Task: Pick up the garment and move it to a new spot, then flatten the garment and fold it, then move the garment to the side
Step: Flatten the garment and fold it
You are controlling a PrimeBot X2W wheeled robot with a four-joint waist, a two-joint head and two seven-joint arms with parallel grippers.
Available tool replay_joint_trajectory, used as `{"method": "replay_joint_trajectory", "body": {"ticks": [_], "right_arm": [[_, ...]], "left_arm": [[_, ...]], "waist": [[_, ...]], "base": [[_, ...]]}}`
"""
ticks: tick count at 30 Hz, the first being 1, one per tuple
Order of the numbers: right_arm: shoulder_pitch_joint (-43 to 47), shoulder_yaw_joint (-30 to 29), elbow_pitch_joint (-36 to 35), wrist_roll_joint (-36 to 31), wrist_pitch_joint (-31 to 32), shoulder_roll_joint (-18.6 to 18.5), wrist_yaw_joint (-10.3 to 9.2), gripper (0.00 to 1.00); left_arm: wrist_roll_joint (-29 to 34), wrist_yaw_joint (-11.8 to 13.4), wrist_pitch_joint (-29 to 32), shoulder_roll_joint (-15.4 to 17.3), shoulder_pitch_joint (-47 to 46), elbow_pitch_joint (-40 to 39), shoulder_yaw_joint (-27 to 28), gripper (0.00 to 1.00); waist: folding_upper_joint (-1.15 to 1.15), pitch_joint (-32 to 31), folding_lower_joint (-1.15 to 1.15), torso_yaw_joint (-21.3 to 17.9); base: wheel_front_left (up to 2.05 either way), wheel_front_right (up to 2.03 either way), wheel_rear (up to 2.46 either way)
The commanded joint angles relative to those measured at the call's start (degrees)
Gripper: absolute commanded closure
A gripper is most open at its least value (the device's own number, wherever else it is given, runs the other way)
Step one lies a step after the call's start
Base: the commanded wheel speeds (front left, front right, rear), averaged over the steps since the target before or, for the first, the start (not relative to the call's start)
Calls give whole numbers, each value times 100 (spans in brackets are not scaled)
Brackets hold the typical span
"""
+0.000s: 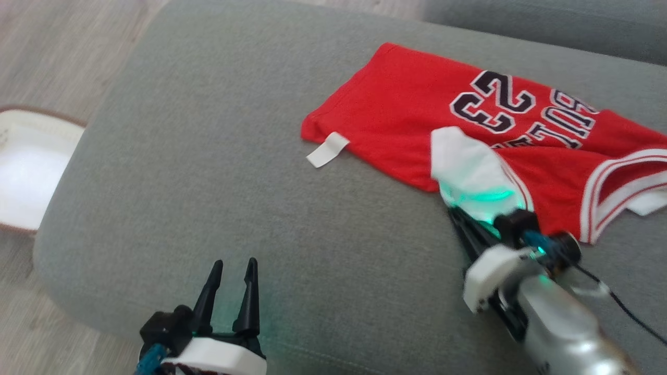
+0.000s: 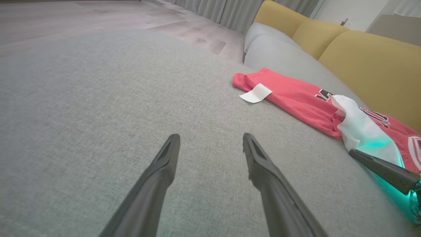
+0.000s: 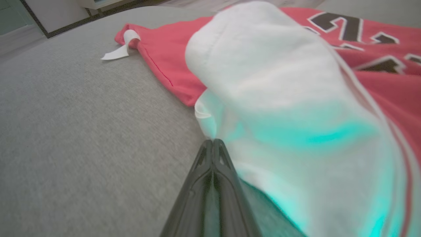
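The garment (image 1: 417, 114) is a red jersey with the number 23 and white-trimmed armholes, lying spread on the right of the grey seat cushion (image 1: 208, 182). A white sleeve part (image 1: 469, 166) is bunched up at its near edge. My right gripper (image 1: 453, 208) reaches in from the lower right, its jaws pressed together on the edge of that white cloth (image 3: 279, 98), which lies beyond and beside the fingers. In the right wrist view the gripper's tips (image 3: 213, 142) meet at the cloth's rim. My left gripper (image 1: 234, 265) hovers open over bare cushion at the lower left, far from the jersey (image 2: 289, 95).
A white tag (image 1: 327, 149) sticks out from the jersey's left corner. The cushion's rounded edge drops to wooden floor on the left, where a white brown-rimmed object (image 1: 26, 166) lies. Yellow back cushions (image 2: 361, 59) rise behind the jersey.
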Motion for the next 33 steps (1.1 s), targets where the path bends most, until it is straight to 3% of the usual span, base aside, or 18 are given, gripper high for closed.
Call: {"method": "replay_joint_trajectory", "body": {"ticks": [1,8,16,23,28,29,30,31,33], "right_arm": [[337,49,-90,68,11,-96,-4,100],[1078,-733,-882,65,11,-455,-4,100],[1464,-1862,-2609,-109,11,-619,-4,100],[1045,-2168,-3300,-376,11,-878,-4,100],[1414,-2120,-3348,-456,10,-876,-4,100],[1552,-2094,-3284,-445,10,-847,-4,82],[1690,-2064,-3227,-413,10,-807,-4,38],[1823,-2036,-3194,-375,10,-767,-4,0],[2083,-2001,-3184,-213,10,-674,-4,0]], "left_arm": [[15,19,-55,2,-118,-182,214,0],[132,8,-55,2,10,-180,384,0],[192,-11,-55,2,139,-175,524,0],[174,-24,-55,2,138,-130,451,0],[169,-24,-55,2,192,-87,473,0],[173,-20,-55,2,208,-78,490,0],[180,-20,-55,2,223,-71,507,0],[191,-20,-55,2,234,-61,530,0],[225,-18,-55,2,241,-35,591,0]], "waist": [[0,-126,0,-130],[0,-532,0,-627],[0,-828,0,-1147],[0,-901,0,-1279],[0,-931,0,-1286],[0,-940,0,-1296],[0,-946,0,-1308],[0,-949,0,-1325],[0,-958,0,-1366]], "base": [[0,0,0],[0,0,0],[0,0,0],[0,0,0],[0,0,0],[0,0,0],[0,0,0],[0,0,0],[0,0,0]]}}
